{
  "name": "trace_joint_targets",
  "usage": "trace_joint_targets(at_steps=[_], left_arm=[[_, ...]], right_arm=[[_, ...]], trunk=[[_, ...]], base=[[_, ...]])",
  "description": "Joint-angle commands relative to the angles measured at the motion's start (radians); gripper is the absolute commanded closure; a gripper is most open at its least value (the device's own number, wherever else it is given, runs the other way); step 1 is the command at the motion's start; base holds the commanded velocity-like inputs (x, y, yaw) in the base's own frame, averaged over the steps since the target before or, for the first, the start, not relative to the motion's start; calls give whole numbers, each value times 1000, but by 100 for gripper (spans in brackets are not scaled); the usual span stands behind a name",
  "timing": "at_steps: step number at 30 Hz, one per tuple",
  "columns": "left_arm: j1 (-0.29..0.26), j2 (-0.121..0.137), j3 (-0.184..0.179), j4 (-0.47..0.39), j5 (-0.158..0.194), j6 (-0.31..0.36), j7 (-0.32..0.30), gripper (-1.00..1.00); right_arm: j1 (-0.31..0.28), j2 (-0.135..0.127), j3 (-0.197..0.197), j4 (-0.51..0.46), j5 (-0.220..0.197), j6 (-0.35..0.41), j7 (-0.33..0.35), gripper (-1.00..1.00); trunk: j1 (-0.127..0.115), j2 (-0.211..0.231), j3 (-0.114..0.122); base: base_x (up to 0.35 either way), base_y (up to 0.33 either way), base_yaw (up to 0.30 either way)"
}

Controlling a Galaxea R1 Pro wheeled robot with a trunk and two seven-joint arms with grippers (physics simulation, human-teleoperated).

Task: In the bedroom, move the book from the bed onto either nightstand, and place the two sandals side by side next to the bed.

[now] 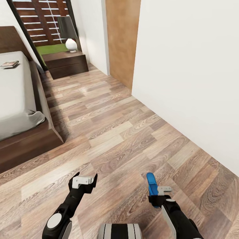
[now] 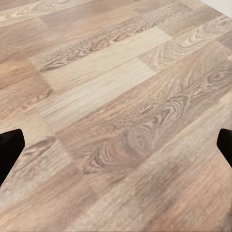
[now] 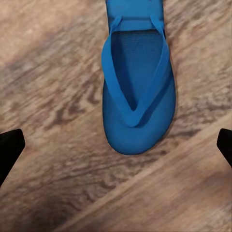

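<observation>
Blue rubber flip-flop sandal [image 1: 151, 184] is lying on the brown wood-plank floor below the right tool [image 1: 156, 194], which is open; the right wrist view is showing its strap and sole [image 3: 137, 96] between the fingers. Left tool [image 1: 84, 182] is hanging released, fingers apart. Small dark paperback book [image 1: 10, 64] is lying far off on the off-white bed [image 1: 15, 96], beside the headboard.
</observation>
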Motion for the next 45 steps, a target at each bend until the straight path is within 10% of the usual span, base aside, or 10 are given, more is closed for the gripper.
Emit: trace_joint_targets(at_steps=[1, 31, 45], left_arm=[[0, 0, 0, -1, 1, 5, 1, -100], [0, 0, 0, -2, 1, 6, 2, -100], [0, 0, -2, -2, 1, 7, 2, -100]], right_arm=[[0, 0, 1, -2, 1, 6, -3, -100], [0, 0, 1, -2, 1, 6, -4, -100], [0, 0, 1, -2, 1, 6, -6, -100]], trunk=[[0, 0, -1], [0, 0, -1], [4, -3, -39]], base=[[40, 0, 0], [123, 0, 0], [0, 0, 0]])
